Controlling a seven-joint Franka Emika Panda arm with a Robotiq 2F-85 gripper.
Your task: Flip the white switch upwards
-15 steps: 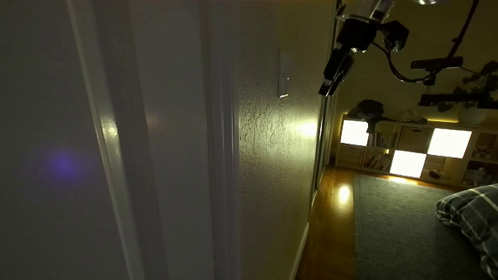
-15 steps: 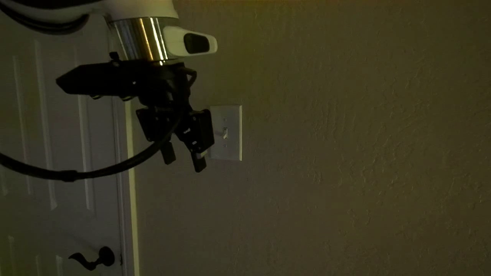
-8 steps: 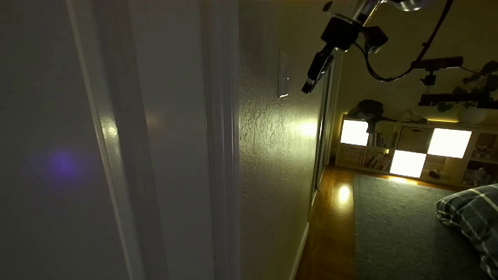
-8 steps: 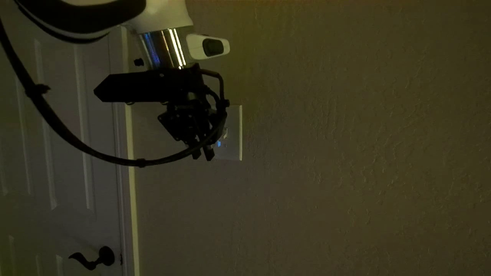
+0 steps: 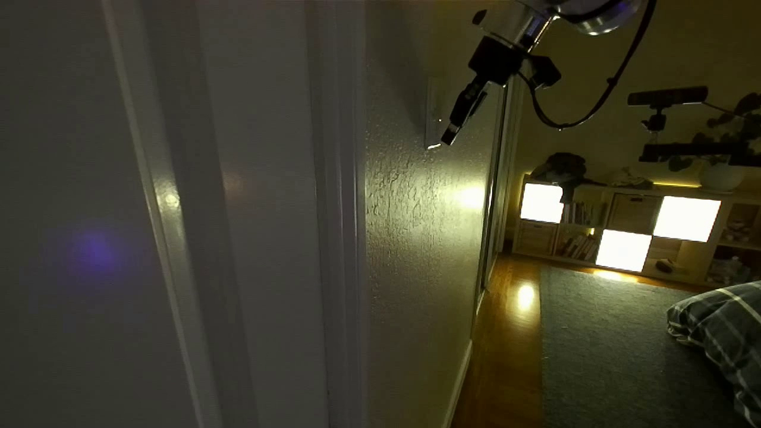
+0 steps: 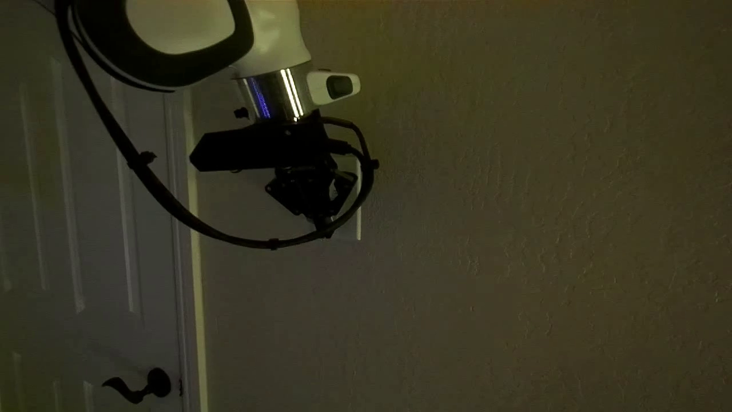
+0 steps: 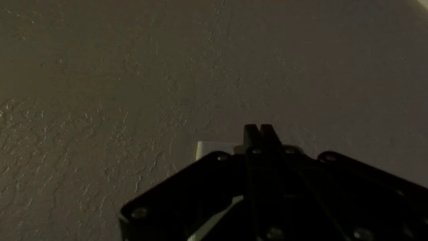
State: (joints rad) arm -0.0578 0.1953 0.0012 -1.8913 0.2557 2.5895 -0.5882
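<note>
The white switch (image 5: pixel 433 116) shows in an exterior view as a pale upright sliver on the textured wall, with a tiny toggle on its face. My gripper (image 5: pixel 449 135) points down and toward the wall there, its tips by the plate's lower end; whether they touch it I cannot tell. In an exterior view the gripper (image 6: pixel 325 230) and its cable cover most of the plate, toggle included, leaving its right and lower edges visible. In the wrist view the fingertips (image 7: pixel 251 130) lie together with nothing between them, and only a corner of the white switch (image 7: pixel 214 146) peeks out behind.
A black cable (image 6: pixel 217 236) loops below the arm and passes across the plate. A door with a dark handle (image 6: pixel 159 382) and a pale door frame (image 6: pixel 199 297) stand left of the switch. Across the room are a shelf with glowing panels (image 5: pixel 623 249) and a plaid bed (image 5: pixel 722 327).
My gripper has moved toward the wall and in front of the switch plate, rightward in the view facing the plate. Its fingers have gone from open to shut.
</note>
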